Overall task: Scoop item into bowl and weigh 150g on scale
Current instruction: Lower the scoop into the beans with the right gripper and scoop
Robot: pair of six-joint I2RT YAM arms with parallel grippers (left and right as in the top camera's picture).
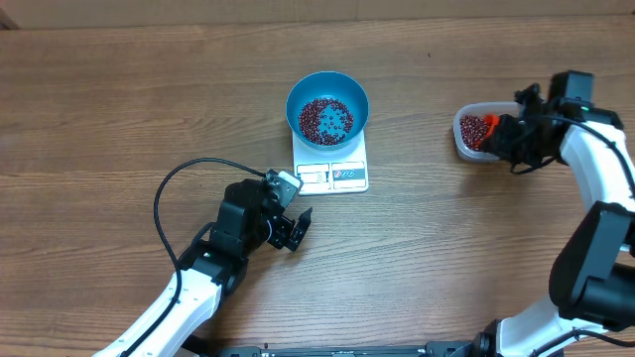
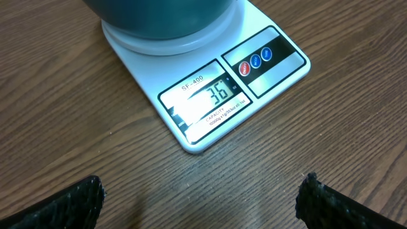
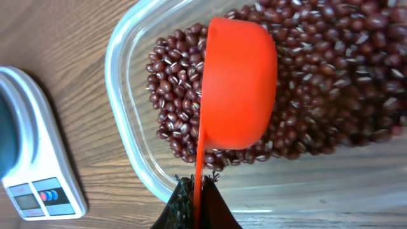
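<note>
R gripper is at the far right of the table, over the clear tub, clamped tight on the handle of an orange scoop. In the wrist view the handle runs straight down between the black fingers. The scoop's cup lies tipped on its side over the beans that fill the tub. Its outer wall faces the cam, so can't tell if anything is inside it. More beans lie in a loose layer in the teal bowl, which sits on the back half of the white scale, mid-table and well apart from the R gripper. L gripper is near the scale's front-left corner, not touching it, jaws spread wide w/ nothing between them. Its cam looks right at the display, which reads 36.
</note>
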